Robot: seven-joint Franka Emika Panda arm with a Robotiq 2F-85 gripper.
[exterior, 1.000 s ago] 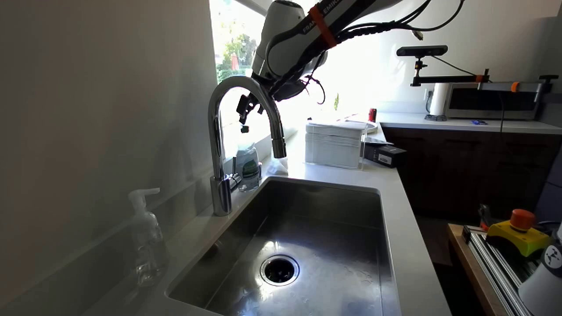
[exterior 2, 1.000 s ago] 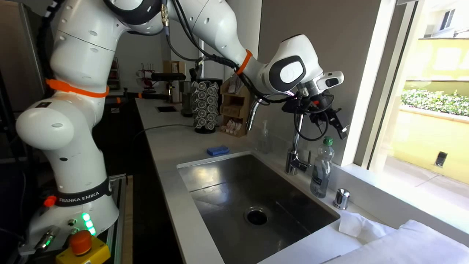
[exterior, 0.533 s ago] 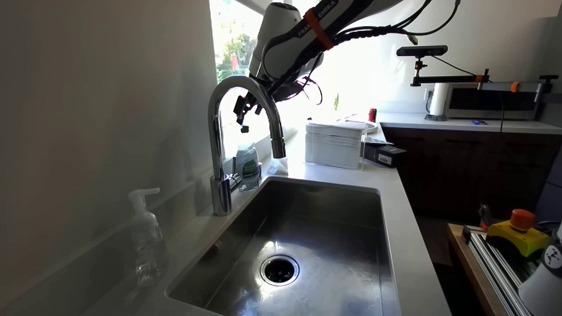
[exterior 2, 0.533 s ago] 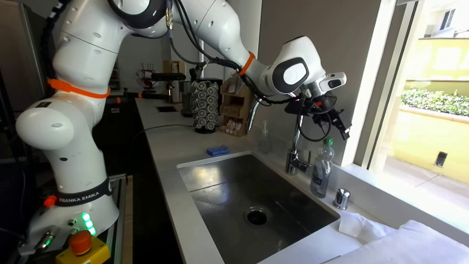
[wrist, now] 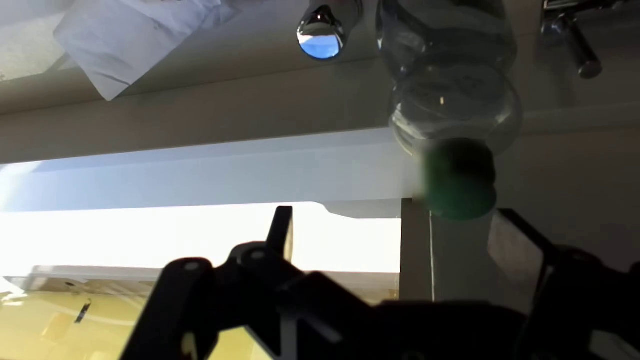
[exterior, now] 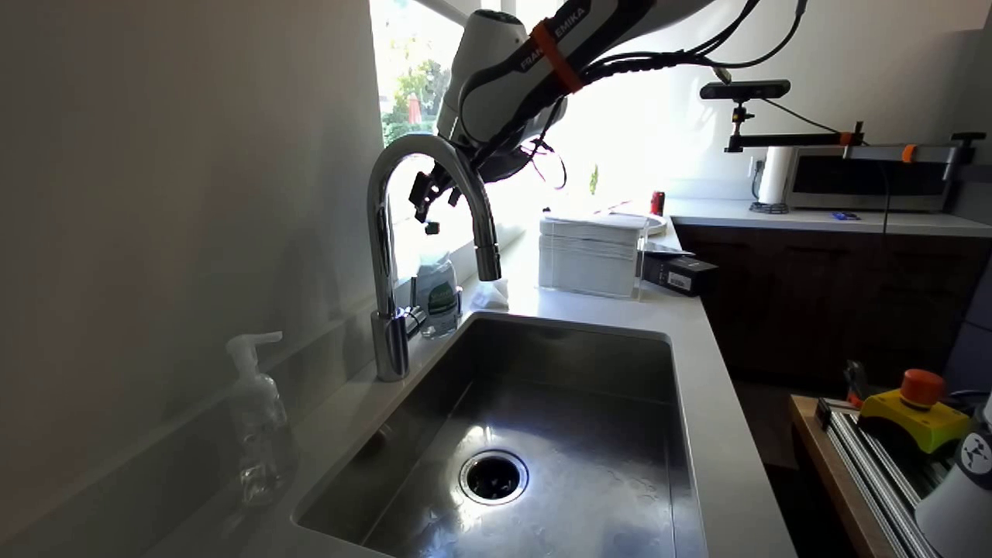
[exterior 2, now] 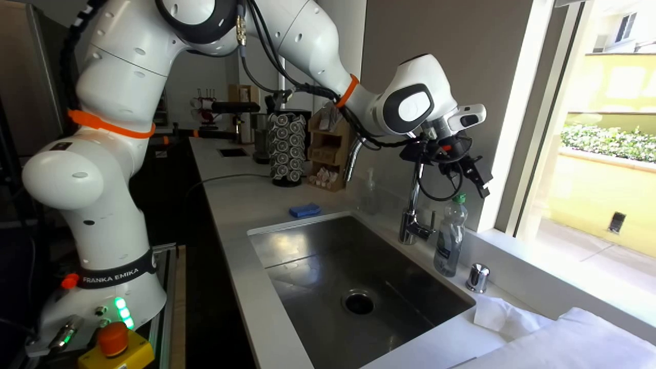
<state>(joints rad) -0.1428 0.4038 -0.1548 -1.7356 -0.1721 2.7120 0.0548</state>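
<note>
Though near bottle (exterior 2: pixel 451 241), empty hand (wrist: pixel 396 231) agape.

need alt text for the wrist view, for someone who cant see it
An open gripper at the bottom of the picture holds nothing, close to the green cap of a clear bottle. Along the top, from left to right, are a crumpled white sheet, a chrome fitting and, past the bottle, a tap handle.

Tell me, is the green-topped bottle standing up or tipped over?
Upright: the bottle rests on the counter with its green cap on top.
</note>
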